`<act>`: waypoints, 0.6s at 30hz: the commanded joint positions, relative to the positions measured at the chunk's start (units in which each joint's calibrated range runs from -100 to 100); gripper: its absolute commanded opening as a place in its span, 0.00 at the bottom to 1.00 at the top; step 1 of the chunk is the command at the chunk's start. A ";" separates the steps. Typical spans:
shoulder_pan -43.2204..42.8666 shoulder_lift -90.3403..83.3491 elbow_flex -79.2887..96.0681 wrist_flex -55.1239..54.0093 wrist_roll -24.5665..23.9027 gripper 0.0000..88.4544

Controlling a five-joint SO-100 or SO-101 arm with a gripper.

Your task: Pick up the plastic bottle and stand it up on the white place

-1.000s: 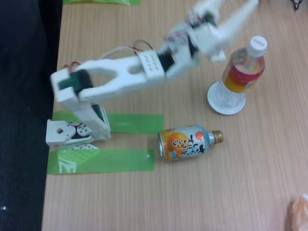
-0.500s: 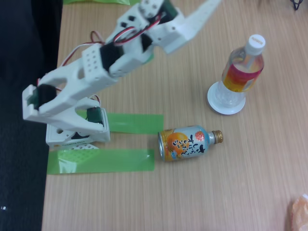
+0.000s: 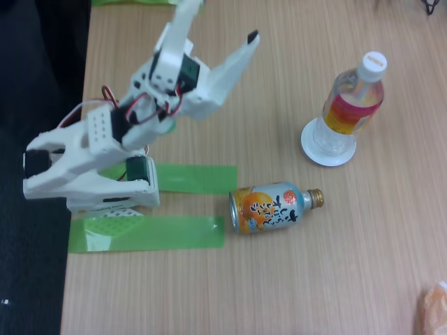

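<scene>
Though the clear ribbed plastic bottle (image 3: 353, 98) stands on the round white disc (image 3: 328, 149) at right, my released pincer (image 3: 221, 15), upper left, could topple it if swung back.

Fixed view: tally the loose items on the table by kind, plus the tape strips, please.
Plastic bottle, standing on the white disc: 1
White disc: 1
Orange and light-blue bottle-can, lying on its side: 1
Green tape strips by the arm's base: 2
Orange thing cut off at the lower right corner: 1
Green tape strip at the top edge: 1
Black thing at the upper right corner: 1
Total: 8
</scene>
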 commanded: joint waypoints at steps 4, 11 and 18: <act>0.12 -4.93 17.04 -20.46 -0.26 0.31; 1.16 -5.60 25.10 -38.91 -0.26 0.31; 0.93 -5.52 28.18 -46.73 -0.26 0.31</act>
